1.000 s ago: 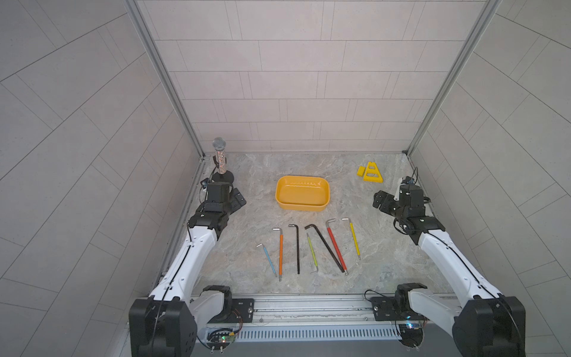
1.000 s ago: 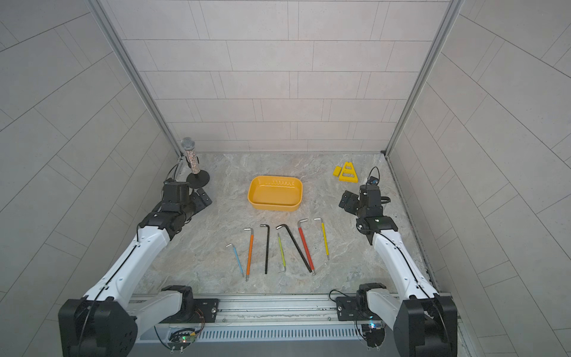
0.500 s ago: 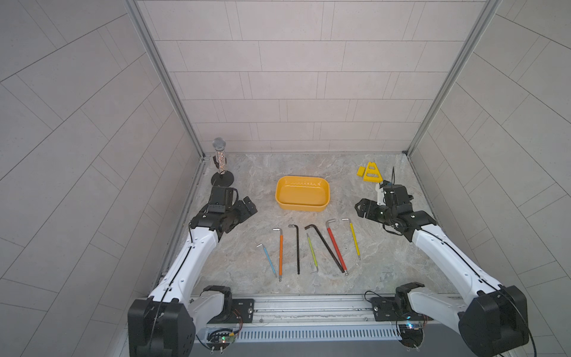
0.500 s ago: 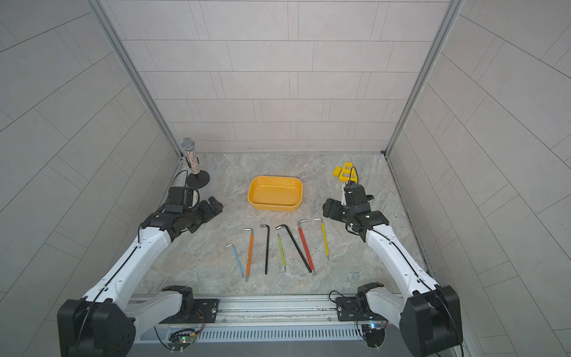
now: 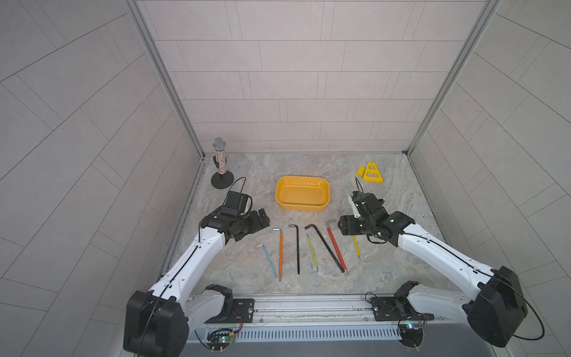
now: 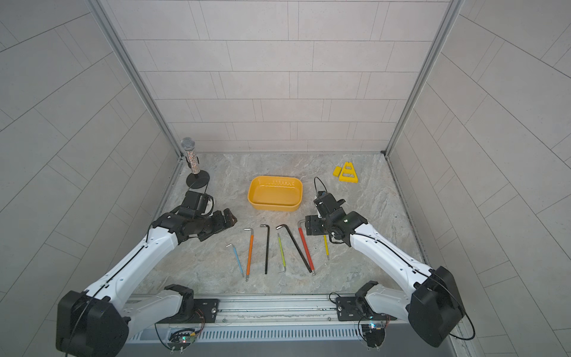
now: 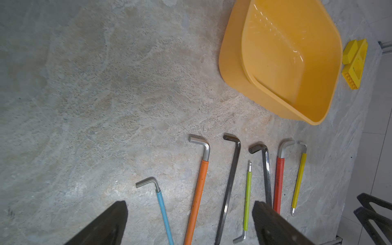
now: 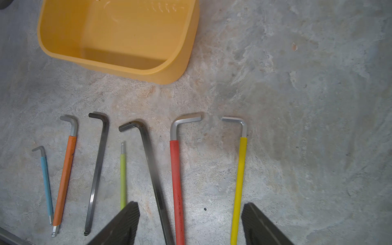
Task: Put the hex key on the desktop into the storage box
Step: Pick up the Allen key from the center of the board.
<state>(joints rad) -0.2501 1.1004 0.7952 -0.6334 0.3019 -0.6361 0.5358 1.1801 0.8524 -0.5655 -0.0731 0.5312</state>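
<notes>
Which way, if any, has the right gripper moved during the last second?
Yes. The right gripper has moved toward the robot's left, away from the yellow triangular stand, and is now beside the bent end of the red hex key.

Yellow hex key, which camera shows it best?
The right wrist view: the yellow hex key is close and sharp, bend and sleeve clear, only its long end cut off. The left wrist view shows the key whole but small. In both top views the right gripper hides its bend.
</notes>
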